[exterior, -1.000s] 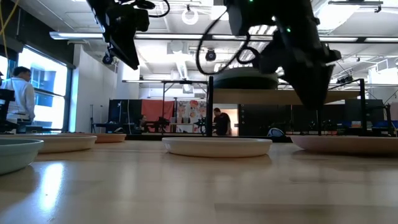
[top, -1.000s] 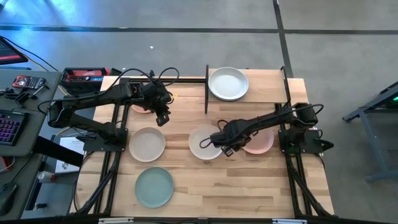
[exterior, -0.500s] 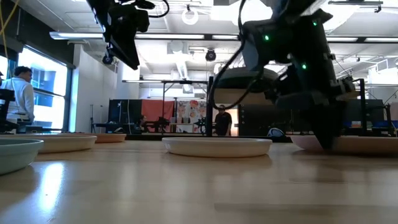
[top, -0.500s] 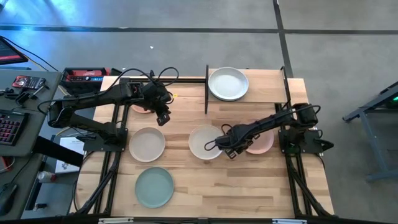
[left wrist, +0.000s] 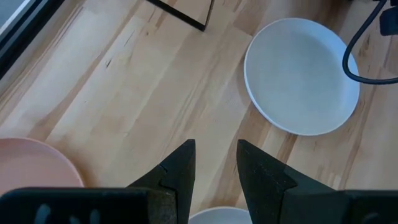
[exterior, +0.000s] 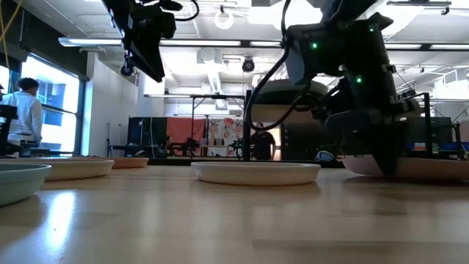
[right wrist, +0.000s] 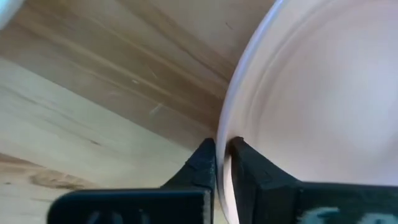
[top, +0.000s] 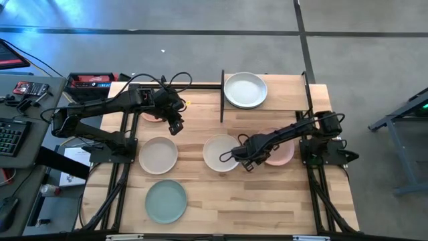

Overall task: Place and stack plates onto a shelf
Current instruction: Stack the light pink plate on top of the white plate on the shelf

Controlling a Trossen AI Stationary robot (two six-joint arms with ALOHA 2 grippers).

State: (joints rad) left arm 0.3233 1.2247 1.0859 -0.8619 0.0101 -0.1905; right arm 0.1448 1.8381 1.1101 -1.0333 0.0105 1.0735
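Observation:
My right gripper (top: 248,161) is low at the table's middle right, shut on the left rim of a salmon pink plate (top: 279,151). A cream plate (top: 221,152) lies flat just left of it. My left gripper (top: 175,127) hangs open above the table at the far left and holds nothing. Partly under that arm lies another pink plate (top: 151,116). A beige plate (top: 158,155) and a mint green plate (top: 166,201) lie at the near left. The shelf (top: 287,90) stands at the far middle and bears a stack of plates, a pale one on top (top: 245,90). My right gripper pinches the pink plate's rim (right wrist: 225,127) on the plate's left side, one finger inside the plate and one outside. The fingers come from above, slanting down from the table's right. The plate lies flat on the tabletop (exterior: 432,170).
The shelf's black posts (top: 222,100) stand just beyond the cream plate. A red case (top: 91,81) and a keyboard (top: 9,137) lie on a side bench left of the table. A person (exterior: 22,117) stands in the room behind. Bare wood lies near the front right edge.
My right gripper has come down from above the table to the pink plate's left rim, moving a little toward the near edge. The plates have not moved.

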